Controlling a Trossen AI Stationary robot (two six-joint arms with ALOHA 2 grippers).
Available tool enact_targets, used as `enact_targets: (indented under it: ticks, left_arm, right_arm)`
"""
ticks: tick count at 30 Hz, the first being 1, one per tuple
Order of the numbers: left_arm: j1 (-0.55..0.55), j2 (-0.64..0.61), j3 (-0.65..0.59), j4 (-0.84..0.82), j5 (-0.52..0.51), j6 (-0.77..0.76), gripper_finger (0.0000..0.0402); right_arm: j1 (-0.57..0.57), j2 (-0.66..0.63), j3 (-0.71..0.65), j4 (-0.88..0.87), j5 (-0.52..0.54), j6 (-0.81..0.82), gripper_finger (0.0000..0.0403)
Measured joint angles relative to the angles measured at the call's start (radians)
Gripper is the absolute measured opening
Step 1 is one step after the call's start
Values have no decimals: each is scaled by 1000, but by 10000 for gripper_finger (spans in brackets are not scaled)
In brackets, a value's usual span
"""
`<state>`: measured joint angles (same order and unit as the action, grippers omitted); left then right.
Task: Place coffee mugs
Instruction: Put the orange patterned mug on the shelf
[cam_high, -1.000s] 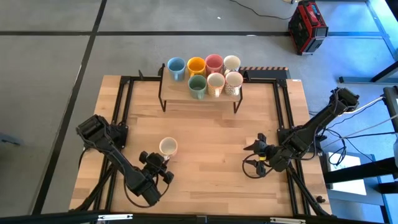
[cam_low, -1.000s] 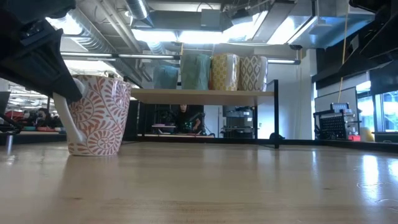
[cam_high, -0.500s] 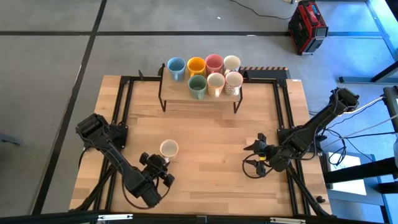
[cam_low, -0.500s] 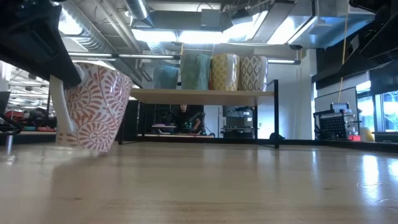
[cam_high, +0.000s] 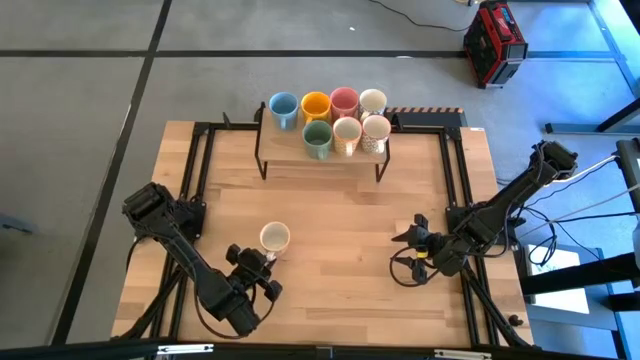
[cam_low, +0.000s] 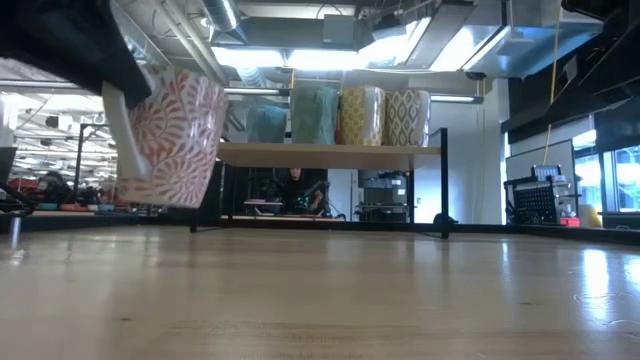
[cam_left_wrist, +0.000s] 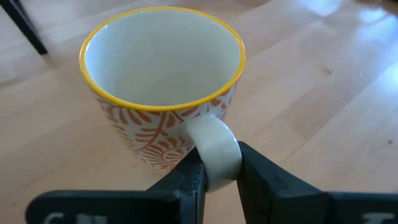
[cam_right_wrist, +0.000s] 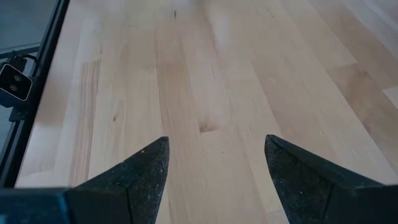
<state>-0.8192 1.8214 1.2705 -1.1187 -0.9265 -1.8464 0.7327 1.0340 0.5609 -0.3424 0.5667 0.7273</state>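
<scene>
A white mug (cam_high: 274, 237) with an orange leaf pattern and a yellow rim hangs above the table's near left part, tilted in the low view (cam_low: 168, 135). My left gripper (cam_left_wrist: 217, 169) is shut on its handle. Several more mugs (cam_high: 330, 120), blue, orange-yellow, pink, green and white ones, stand on their bases on a raised shelf (cam_high: 280, 150) at the far middle. My right gripper (cam_high: 403, 238) waits open over bare wood at the right, its fingers (cam_right_wrist: 140, 171) wide apart. My left gripper pinches the mug's white handle loop (cam_left_wrist: 213, 148) between its two fingers, one on each flat side. The fingers come slanting down from the table's near left. The mug is lifted clear of the table, mouth up, tilted in the low view.
The shelf stands on thin black legs (cam_low: 444, 180) with open room beneath. A black metal frame (cam_high: 205, 170) runs along the table's left, right and far sides. A red case (cam_high: 494, 42) lies on the floor beyond the table.
My left gripper has risen with the patterned mug, which stood on the table a second ago and now hangs clear of it, tilted. It has also gone slightly toward the shelf.
</scene>
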Motion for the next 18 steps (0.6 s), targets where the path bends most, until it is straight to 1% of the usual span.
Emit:
enact_targets:
  ticks: [6, 11, 18]
  left_arm:
    - [1, 0, 60, -65, -45, 0, 61]
    - [3, 0, 144, -184, -95, 0, 61]
    - [44, 0, 284, -358, -143, 0, 61]
  right_arm:
    - [0, 0, 0, 0, -10, 0, 254]
    - [0, 0, 0, 0, 23, -2, 254]
    - [0, 0, 0, 0, 24, -2, 254]
